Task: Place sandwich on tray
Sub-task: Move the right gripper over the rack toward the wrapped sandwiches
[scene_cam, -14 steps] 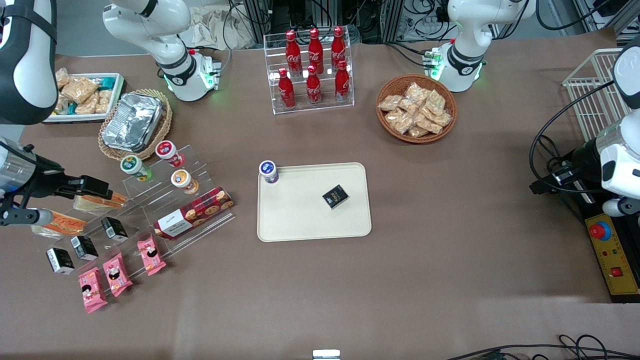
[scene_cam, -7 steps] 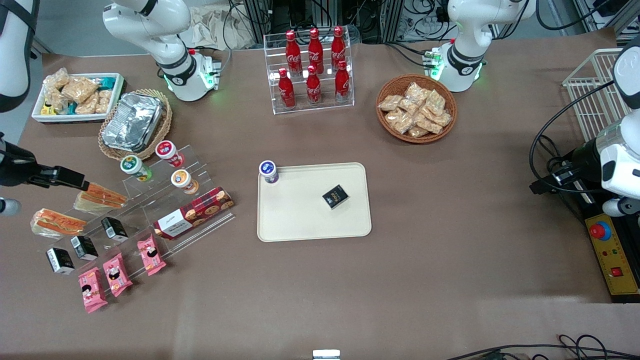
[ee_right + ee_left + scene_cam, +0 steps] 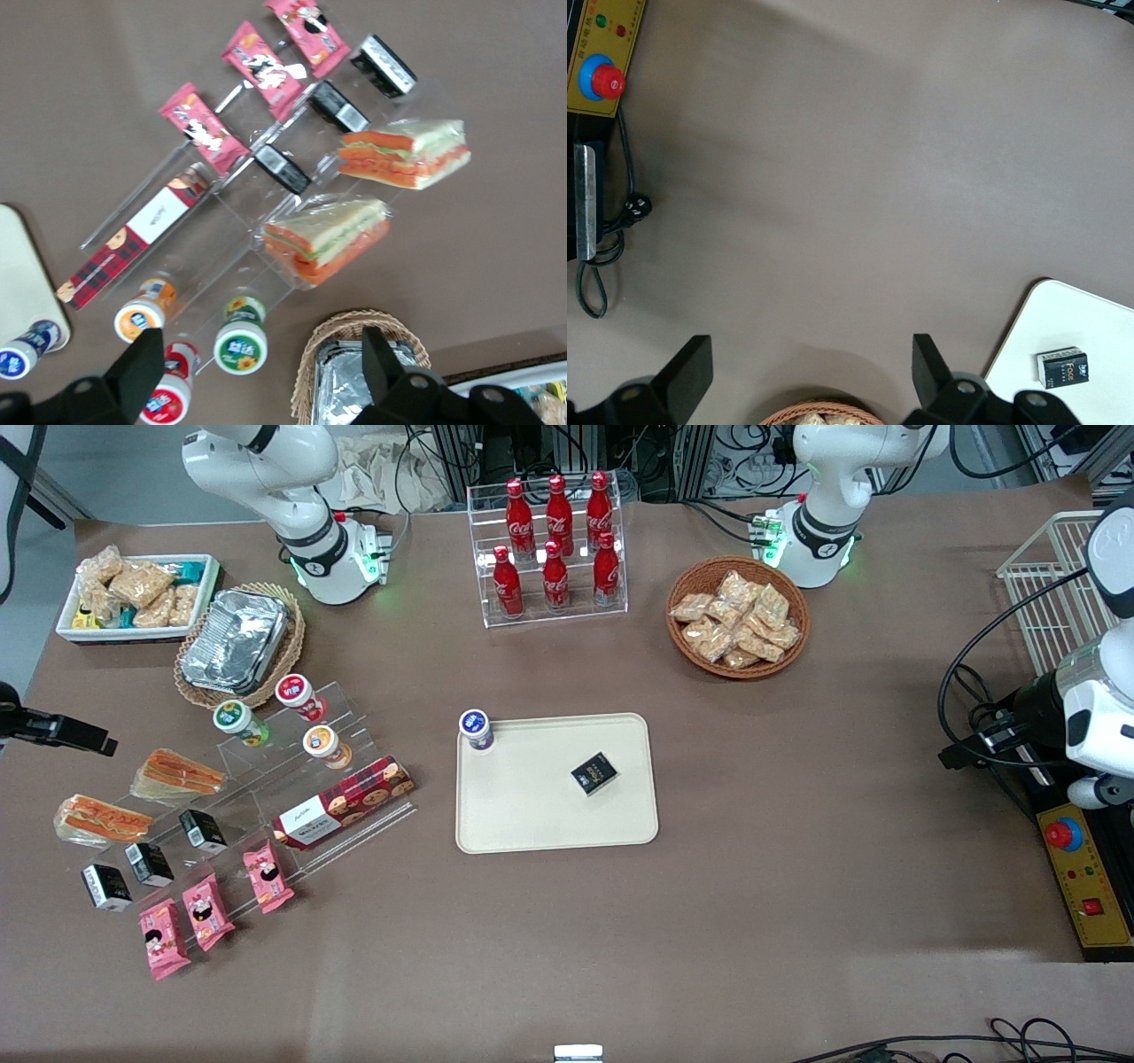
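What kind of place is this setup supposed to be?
Probably a lab mock-up of a snack shop: cola bottles on a clear rack, wrapped sandwiches like the sandwich, a tray, robot arms and cables. The gripper hangs open above the sandwich.

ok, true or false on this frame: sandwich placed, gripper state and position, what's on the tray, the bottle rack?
1. The sandwich is on the tray. False: the sandwich lies on the clear stand toward the working arm's end of the table, apart from the tray.
2. The gripper is open and holds nothing. True: the gripper has its fingers spread wide with nothing between them.
3. The gripper hangs over the tray. False: it is at the working arm's end of the table, near the clear stand.
4. A small black box lies on the tray. True: the black box rests on it.
5. The bottles in the rack are green. False: the bottles are red.
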You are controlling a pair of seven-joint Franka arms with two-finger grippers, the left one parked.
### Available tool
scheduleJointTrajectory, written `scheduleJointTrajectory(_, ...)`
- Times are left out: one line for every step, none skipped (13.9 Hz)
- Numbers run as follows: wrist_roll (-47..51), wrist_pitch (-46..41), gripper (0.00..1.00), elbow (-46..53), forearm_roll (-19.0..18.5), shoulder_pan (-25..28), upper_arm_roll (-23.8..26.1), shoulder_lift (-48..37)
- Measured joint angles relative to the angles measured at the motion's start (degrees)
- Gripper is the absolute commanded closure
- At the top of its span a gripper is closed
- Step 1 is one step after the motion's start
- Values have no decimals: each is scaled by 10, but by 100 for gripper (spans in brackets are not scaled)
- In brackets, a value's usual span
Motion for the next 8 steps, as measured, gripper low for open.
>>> scheduleJointTrajectory(0,0,1,0,-1,-13,-1,4)
scheduleJointTrajectory(0,1,1,0,-1,-29,-2,9)
scheduleJointTrajectory(0,4,1,0,-1,-47,-2,13)
scheduleJointTrajectory(0,8,1,0,-1,-63,-2,18)
scheduleJointTrajectory(6,11,1,0,-1,-74,-3,23)
scheduleJointTrajectory(29,11,1,-1,-1,-79,-4,29)
scheduleJointTrajectory(69,13,1,-1,-1,-80,-5,35)
scheduleJointTrajectory(115,19,1,-1,-1,-80,-6,42)
